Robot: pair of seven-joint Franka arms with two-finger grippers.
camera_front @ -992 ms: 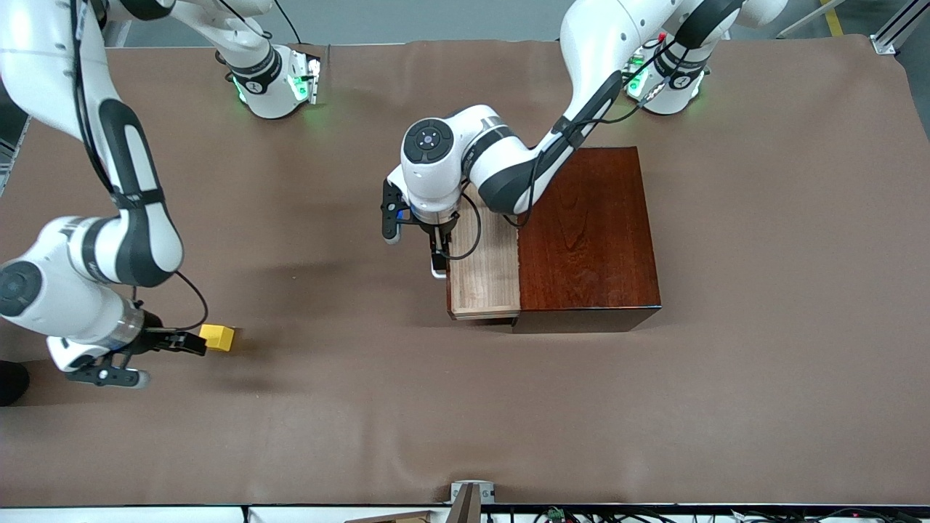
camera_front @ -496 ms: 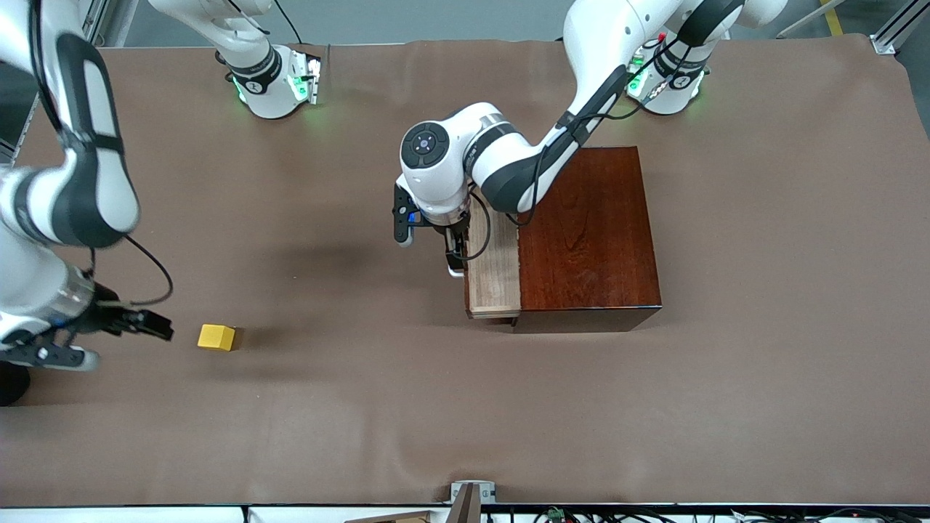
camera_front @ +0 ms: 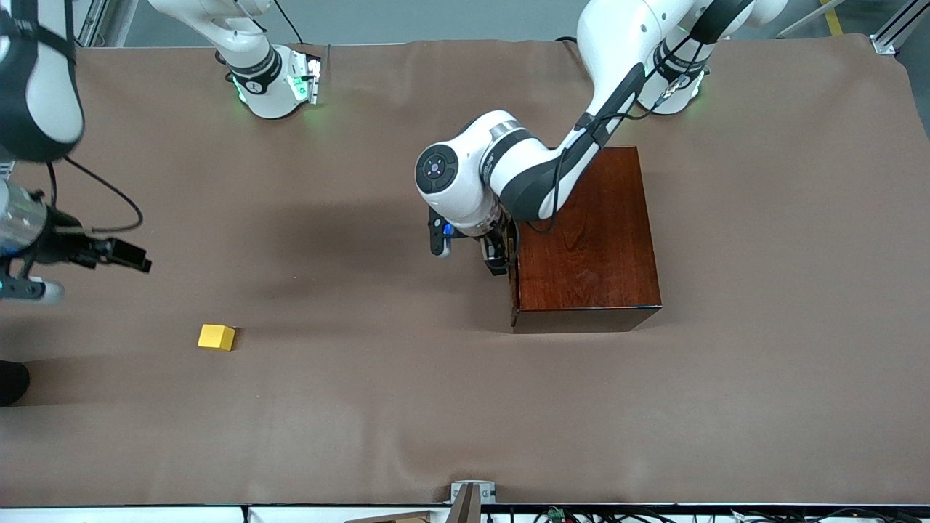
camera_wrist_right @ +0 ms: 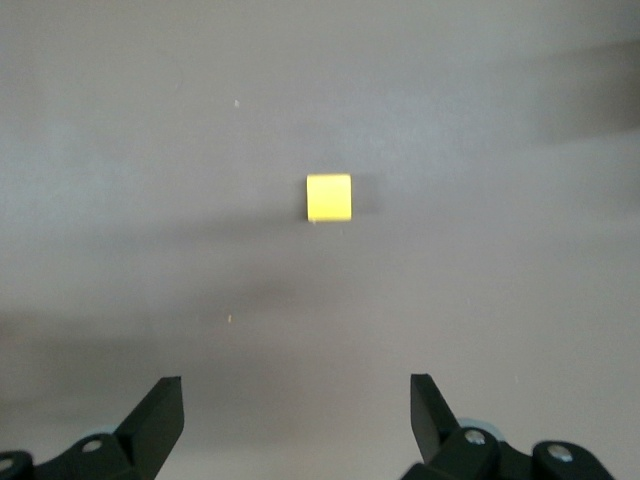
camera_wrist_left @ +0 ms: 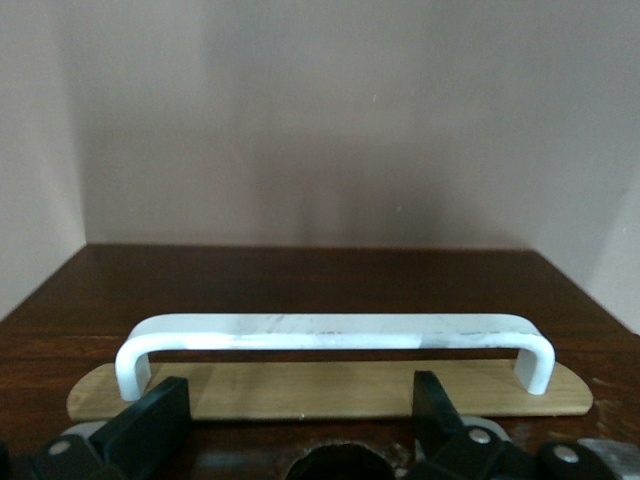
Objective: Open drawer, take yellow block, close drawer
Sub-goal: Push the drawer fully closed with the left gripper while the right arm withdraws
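Observation:
The dark reddish-brown wooden box [camera_front: 588, 232] stands mid-table with its drawer [camera_wrist_left: 300, 285] pushed fully in. No pale interior shows. My left gripper [camera_front: 498, 256] is at the drawer front, open, its fingers [camera_wrist_left: 150, 430] standing just short of the white U-shaped handle [camera_wrist_left: 335, 333] and holding nothing. The yellow block [camera_front: 216, 337] lies alone on the brown cloth toward the right arm's end of the table. My right gripper [camera_front: 125, 256] hangs open above the cloth, apart from the block. In the right wrist view the yellow block [camera_wrist_right: 329, 197] shows well ahead of the open right gripper [camera_wrist_right: 295, 400].
Brown cloth [camera_front: 407, 407] covers the whole table. Both arm bases [camera_front: 272, 80] stand along the edge farthest from the front camera. A small bracket [camera_front: 471, 494] sits at the table edge nearest that camera.
The drawer has slid from half open to fully shut as my left gripper moved against its front. My right gripper has drawn away from the yellow block, which stays where it lay.

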